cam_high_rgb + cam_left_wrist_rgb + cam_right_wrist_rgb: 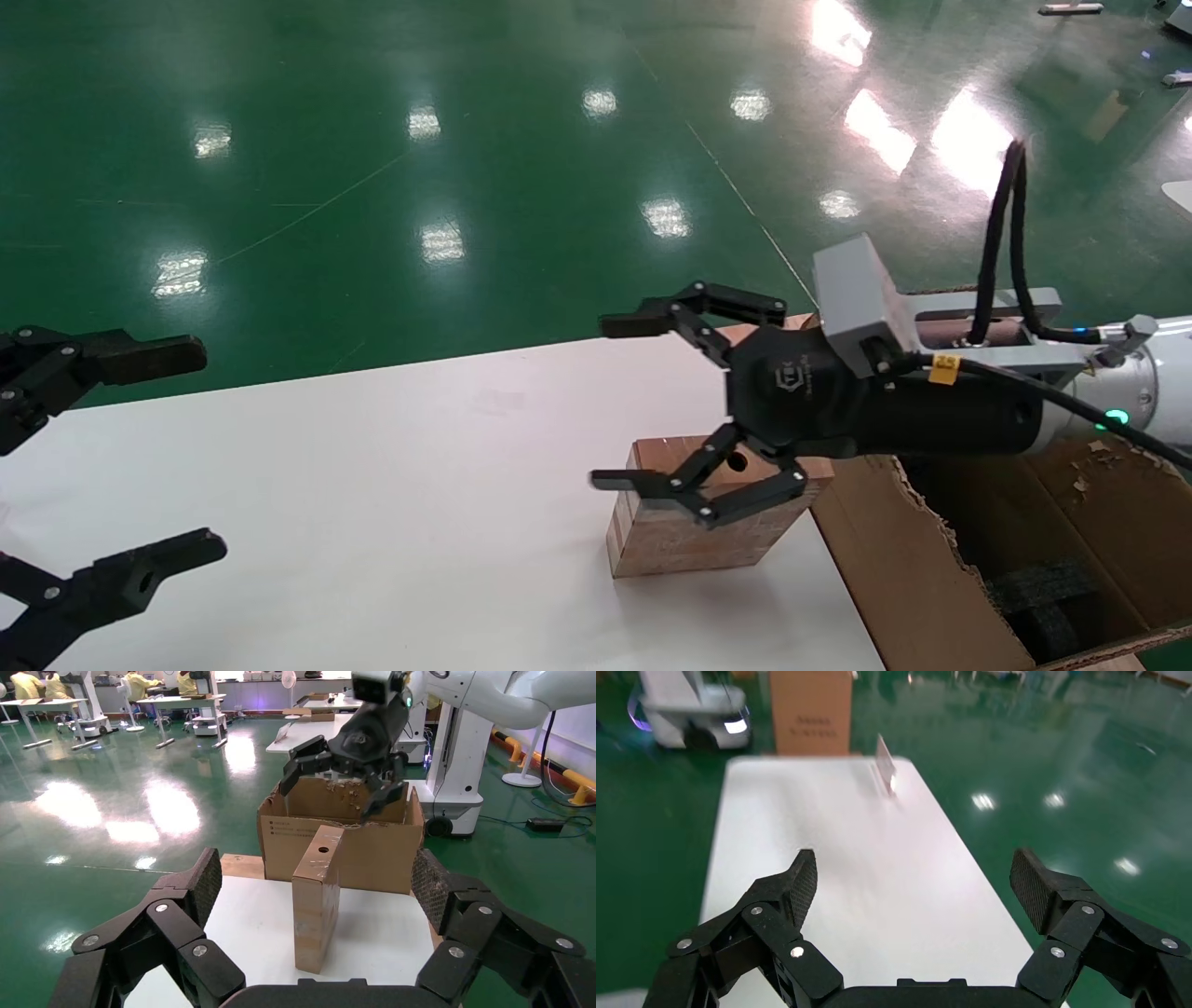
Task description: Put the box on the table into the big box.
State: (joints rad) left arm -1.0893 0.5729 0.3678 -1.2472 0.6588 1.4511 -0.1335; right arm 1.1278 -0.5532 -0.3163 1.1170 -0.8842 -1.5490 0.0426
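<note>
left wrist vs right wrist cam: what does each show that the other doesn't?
Only the left wrist view: the small flat brown cardboard box with a round hole, standing on edge; behind it the large torn brown corrugated carton; and the open right end effector hovering above them.

Only the right wrist view: a bare stretch of tabletop, a separate tall brown carton on the floor past its far end, and its own open fingers.

Both: the white smooth tabletop and the glossy green floor. The open left end effector appears only in its own view.
</note>
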